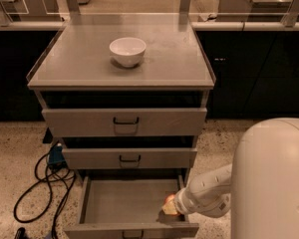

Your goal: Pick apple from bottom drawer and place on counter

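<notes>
The bottom drawer (114, 203) stands pulled open at the foot of the cabinet, a shallow tray. The apple (169, 200), small and red-orange, is held in my gripper near the drawer's right wall. My gripper (170, 206) reaches in from the right over the drawer's right wall, its tip at the apple and touching it. The arm's white link covers most of the gripper. The counter (84, 63), the flat grey-beige top of the cabinet, carries a white bowl (127, 51).
The two upper drawers (124, 121) are shut. A black cable (40, 183) loops on the speckled floor left of the cabinet. My white body (274, 183) fills the lower right. Dark steel-edged counters (249, 29) run behind.
</notes>
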Tool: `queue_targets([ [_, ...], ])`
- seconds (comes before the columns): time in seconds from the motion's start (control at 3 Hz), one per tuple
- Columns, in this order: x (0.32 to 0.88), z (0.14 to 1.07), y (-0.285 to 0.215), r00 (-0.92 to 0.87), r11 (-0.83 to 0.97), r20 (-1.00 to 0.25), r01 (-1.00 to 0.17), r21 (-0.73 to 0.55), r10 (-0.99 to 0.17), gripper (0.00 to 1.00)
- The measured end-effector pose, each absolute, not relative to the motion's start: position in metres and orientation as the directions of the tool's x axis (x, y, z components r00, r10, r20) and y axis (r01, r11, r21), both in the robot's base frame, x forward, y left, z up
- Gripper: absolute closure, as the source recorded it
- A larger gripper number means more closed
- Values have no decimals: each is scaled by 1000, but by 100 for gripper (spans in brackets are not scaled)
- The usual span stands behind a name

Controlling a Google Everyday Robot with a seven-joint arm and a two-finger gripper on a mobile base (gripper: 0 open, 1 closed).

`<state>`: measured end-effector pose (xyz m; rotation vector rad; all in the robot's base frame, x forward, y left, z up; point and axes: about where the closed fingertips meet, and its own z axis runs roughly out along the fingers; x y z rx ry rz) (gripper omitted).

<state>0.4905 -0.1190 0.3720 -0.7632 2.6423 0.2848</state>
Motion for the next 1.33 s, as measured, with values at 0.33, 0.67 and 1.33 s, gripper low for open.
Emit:
queue_targets([
  [0.33, 493, 375, -116, -784, 826, -402, -554, 107, -474, 100],
  [0.67, 475, 409, -141, -811, 876, -428, -475, 81, -400, 100],
  [1.33, 414, 537, -182, -696, 913, -620, -398, -86, -362, 100],
])
